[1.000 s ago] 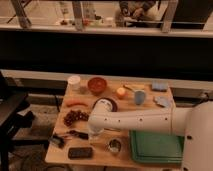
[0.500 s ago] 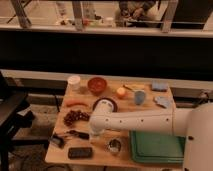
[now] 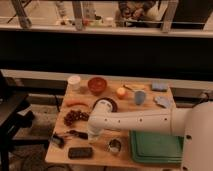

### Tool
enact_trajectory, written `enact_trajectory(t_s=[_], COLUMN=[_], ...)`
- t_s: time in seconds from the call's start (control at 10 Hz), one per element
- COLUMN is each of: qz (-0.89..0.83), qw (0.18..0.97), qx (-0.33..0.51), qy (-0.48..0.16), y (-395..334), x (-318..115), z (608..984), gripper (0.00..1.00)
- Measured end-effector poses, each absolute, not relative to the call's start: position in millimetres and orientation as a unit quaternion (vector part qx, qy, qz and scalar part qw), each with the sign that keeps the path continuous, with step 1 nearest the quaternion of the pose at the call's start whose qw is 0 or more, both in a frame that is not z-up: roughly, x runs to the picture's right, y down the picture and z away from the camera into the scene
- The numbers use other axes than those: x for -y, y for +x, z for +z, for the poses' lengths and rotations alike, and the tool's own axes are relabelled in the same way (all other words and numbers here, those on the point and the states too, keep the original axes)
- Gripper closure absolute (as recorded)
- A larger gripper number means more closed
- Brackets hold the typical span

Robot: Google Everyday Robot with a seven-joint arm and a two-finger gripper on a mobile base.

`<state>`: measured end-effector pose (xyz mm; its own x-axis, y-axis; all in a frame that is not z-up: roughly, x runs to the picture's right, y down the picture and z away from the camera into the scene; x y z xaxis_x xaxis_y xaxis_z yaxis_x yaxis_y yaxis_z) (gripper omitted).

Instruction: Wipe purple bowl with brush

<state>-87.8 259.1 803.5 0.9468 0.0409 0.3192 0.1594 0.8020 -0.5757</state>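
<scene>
The purple bowl (image 3: 108, 102) sits mid-table, its front half hidden behind my white arm. The brush (image 3: 74, 133), with a slim black handle, lies on the wood at the front left, below the bowl. My gripper (image 3: 92, 133) hangs down from the wrist at the right end of the brush handle, in front of the bowl and to its left. The wrist covers most of it, and I cannot tell whether it touches the brush.
An orange-brown bowl (image 3: 97, 85) and a white cup (image 3: 74, 81) stand at the back. Grapes (image 3: 75, 117) and a carrot (image 3: 76, 103) lie at the left. A dark block (image 3: 80, 152), a metal cup (image 3: 114, 146) and a green tray (image 3: 155, 148) are at the front. A blue cup (image 3: 139, 97) is at the right.
</scene>
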Motion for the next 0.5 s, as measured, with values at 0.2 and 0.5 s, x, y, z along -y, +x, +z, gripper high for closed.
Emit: enact_trajectory(t_s=[0.2, 0.5], qz=[-0.033, -0.036], qw=[0.936, 0.936], qx=[0.16, 0.164], qy=[-0.313, -0.31], y=[-88.5, -93.3], x=[-259.0, -256.4], z=[803.5, 803.8], gripper=[0.51, 0.51])
